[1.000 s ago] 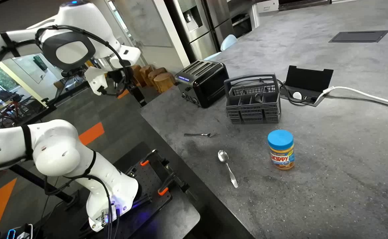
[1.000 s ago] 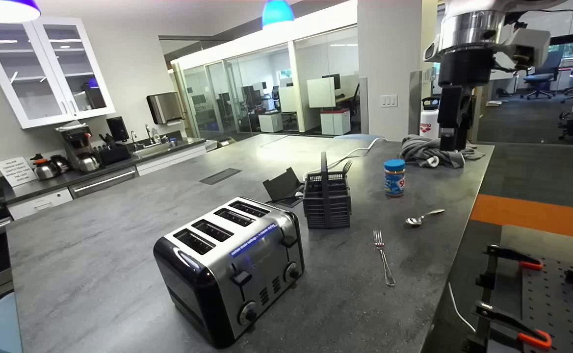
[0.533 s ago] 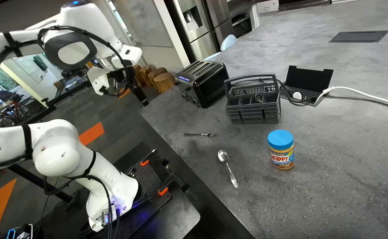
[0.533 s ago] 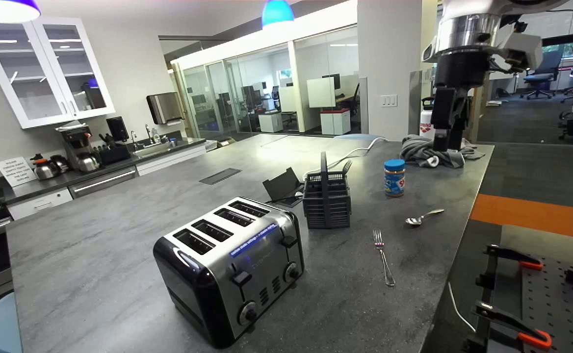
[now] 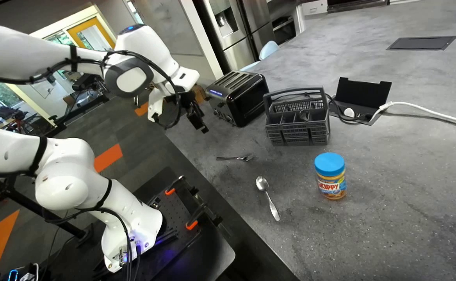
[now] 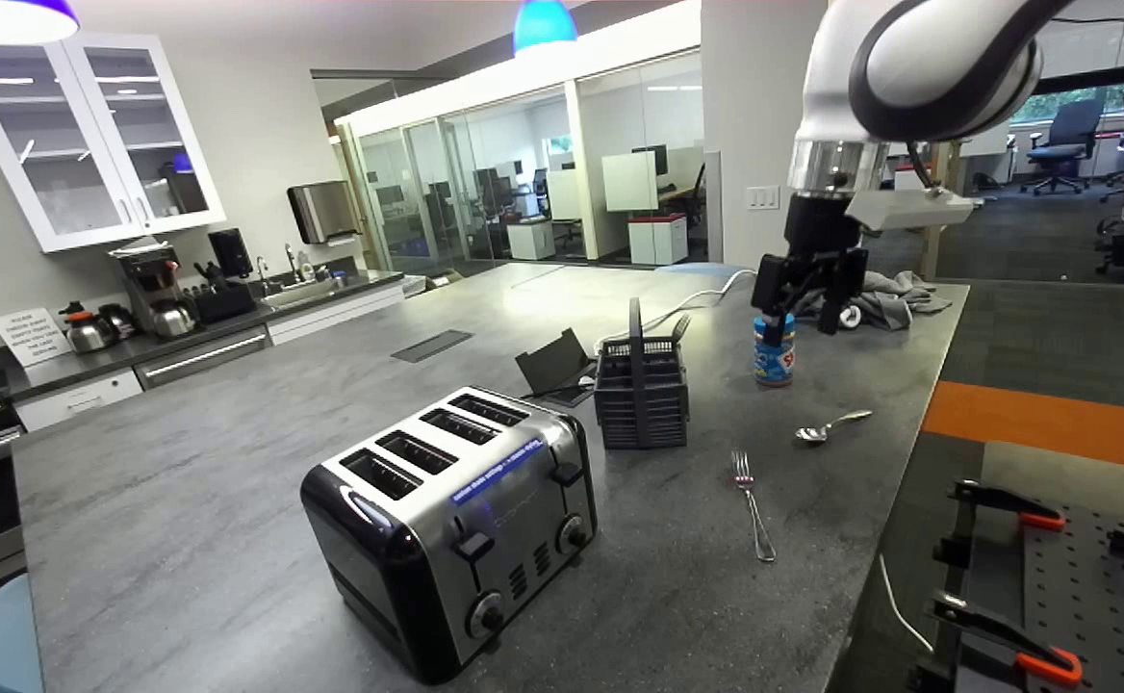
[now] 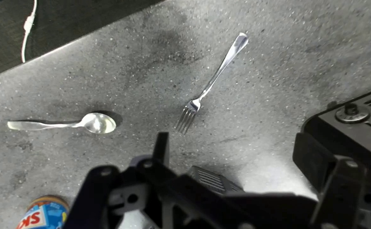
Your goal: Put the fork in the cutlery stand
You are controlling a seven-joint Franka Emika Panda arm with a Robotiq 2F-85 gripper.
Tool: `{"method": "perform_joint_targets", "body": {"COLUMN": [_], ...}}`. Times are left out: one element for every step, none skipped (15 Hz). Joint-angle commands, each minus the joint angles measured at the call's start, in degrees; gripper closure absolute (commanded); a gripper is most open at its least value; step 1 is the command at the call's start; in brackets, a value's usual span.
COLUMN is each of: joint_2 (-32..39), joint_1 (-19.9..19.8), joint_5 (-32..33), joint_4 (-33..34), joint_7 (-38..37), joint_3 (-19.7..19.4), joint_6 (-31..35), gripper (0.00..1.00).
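Note:
The fork (image 5: 228, 158) lies flat on the grey table, thin and dark in this exterior view. It also shows in an exterior view (image 6: 757, 525) and, shiny silver, in the wrist view (image 7: 218, 73). The cutlery stand (image 5: 298, 134) is a dark grey basket with a handle, upright behind the fork. It shows in an exterior view (image 6: 641, 414) and partly in the wrist view (image 7: 208, 178), mostly hidden by the gripper. My gripper (image 7: 231, 141) is open and empty, well above the table. It shows in both exterior views (image 5: 201, 127) (image 6: 801, 332). The fork's tines point towards the gripper.
A silver spoon (image 5: 268, 197) and a blue-lidded peanut butter jar (image 5: 330, 177) stand near the fork. A black and silver toaster (image 6: 456, 520) is beside the stand. A socket box (image 5: 362, 97) with cables sits behind it. A grey cloth (image 6: 894, 298) lies at the far end.
The arm has swung out over the table. In the exterior views the gripper has moved towards the toaster and fork and has turned, and its fingers now show spread apart. Fork and stand are unmoved.

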State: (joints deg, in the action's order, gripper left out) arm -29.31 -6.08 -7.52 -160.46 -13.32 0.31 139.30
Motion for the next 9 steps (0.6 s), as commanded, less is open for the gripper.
{"method": "perform_joint_targets", "body": {"joint_2": [12.5,16.7,20.1,23.3,26.4,28.8,31.4,26.5,29.0], "joint_1": [-3.7,-4.6,-5.0,-5.3,-4.8,-3.8,-2.3,-1.6,-1.0], "joint_5": [3.3,4.7,5.9,7.6,8.1,8.0,6.0,7.0,6.7], "joint_4": [0.0,0.4,1.0,1.4,1.7,2.3,2.9,1.1,1.6], "joint_7": [-12.3,-16.1,-19.2,-22.3,-23.9,-24.5,-22.7,-22.2,-22.0], "joint_3": [4.6,5.5,5.8,5.8,5.1,4.0,2.7,2.0,1.3], "joint_6": [9.8,12.4,13.8,15.7,17.9,19.4,20.9,18.3,19.6], "gripper": [0.0,0.0,0.0,0.0,0.0,0.0,0.0,0.0,0.0]}}
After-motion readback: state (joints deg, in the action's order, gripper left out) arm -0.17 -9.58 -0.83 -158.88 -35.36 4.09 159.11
